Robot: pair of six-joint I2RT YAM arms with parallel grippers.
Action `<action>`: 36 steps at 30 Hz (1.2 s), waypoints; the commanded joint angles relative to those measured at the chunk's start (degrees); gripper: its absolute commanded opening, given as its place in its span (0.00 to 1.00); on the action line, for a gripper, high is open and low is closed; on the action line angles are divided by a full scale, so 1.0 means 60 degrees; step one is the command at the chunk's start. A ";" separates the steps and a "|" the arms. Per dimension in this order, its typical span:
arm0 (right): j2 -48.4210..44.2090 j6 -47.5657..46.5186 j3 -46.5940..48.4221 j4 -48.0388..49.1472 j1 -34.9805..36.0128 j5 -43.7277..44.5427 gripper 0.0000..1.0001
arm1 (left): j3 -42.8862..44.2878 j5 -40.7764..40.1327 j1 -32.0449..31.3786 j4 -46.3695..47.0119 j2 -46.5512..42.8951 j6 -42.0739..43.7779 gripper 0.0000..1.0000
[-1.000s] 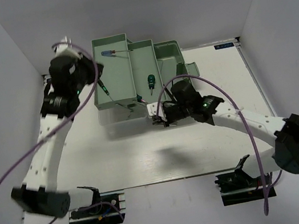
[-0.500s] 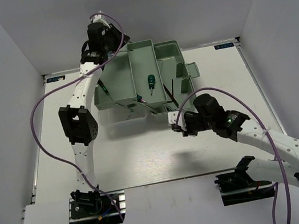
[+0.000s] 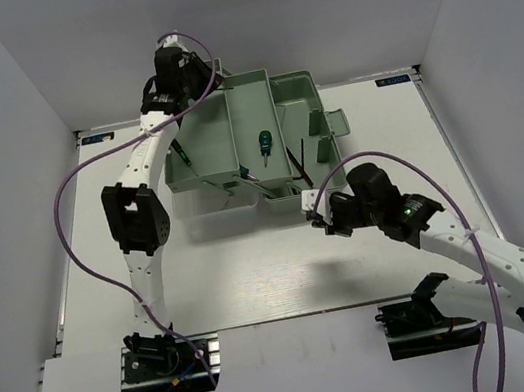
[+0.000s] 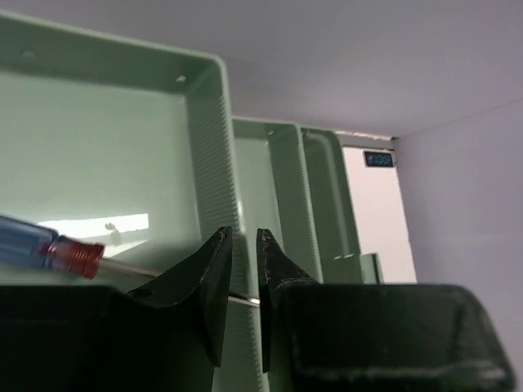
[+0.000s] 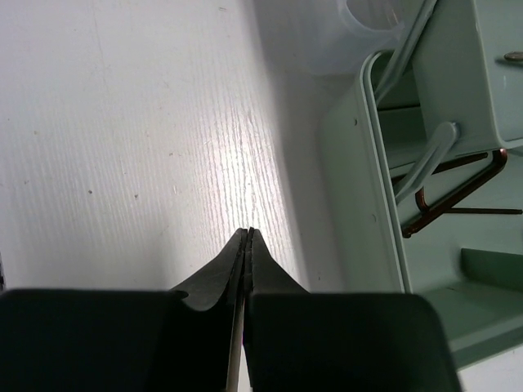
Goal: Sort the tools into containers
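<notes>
The mint-green toolbox has a left tray (image 3: 202, 130), a middle tray (image 3: 252, 106) and a base (image 3: 301, 89). My left gripper (image 3: 192, 86) hovers over the left tray's far corner, jaws a little apart and empty (image 4: 243, 233). Below it lies the blue-handled screwdriver (image 4: 29, 242), its thin shaft resting across the tray rim. A black-handled screwdriver (image 3: 179, 153) lies at the left tray's left edge. A green-handled screwdriver (image 3: 264, 141) lies in the middle tray. Reddish hex keys (image 3: 298, 159) (image 5: 453, 189) lie in the base. My right gripper (image 3: 319, 216) (image 5: 248, 232) is shut and empty over the table beside the base.
A clear plastic bin stands on the table in front of the trays, and its corner shows in the right wrist view (image 5: 368, 33). White walls enclose the table on the left, right and far sides.
My left arm swung from the toolbox's left side to over the left tray's far corner. My right gripper drew back from the toolbox front, toward the right and nearer.
</notes>
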 commanded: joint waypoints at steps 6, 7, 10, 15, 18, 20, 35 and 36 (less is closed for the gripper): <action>0.0366 0.0246 0.0370 0.0471 -0.0191 -0.0414 0.00 | -0.0545 -0.0327 0.0028 -0.0912 -0.1489 0.0800 0.28; 0.0366 0.0246 0.0384 0.0485 -0.0176 -0.0429 0.00 | -0.0734 -0.0327 0.0028 -0.1013 -0.1593 0.0802 0.28; 0.0337 0.0232 0.0399 0.0485 -0.0205 -0.0472 0.00 | -0.1158 -0.0414 0.0028 -0.1102 -0.1944 0.1049 0.28; 0.0264 0.0261 0.0428 0.0471 -0.0191 -0.0575 0.00 | -0.2009 -0.0604 0.0028 -0.1322 -0.2807 0.1256 0.28; 0.0263 0.0261 0.0487 0.0500 -0.0191 -0.0692 0.00 | -0.2449 -0.0605 0.0028 -0.1322 -0.3145 0.1357 0.28; 0.0321 0.0246 0.0545 0.0529 -0.0191 -0.0794 0.04 | -0.2450 -0.0605 0.0028 -0.1234 -0.3322 0.1358 0.28; 0.4920 -0.3063 0.3851 0.2185 0.1360 -0.2978 0.60 | -0.6429 -0.5563 0.0028 -0.4497 -1.1191 0.1129 0.82; 0.5284 -0.3354 0.3987 0.2185 0.1565 -0.2876 0.60 | -0.7348 -0.5803 0.0028 -0.5211 -1.1710 0.0834 0.82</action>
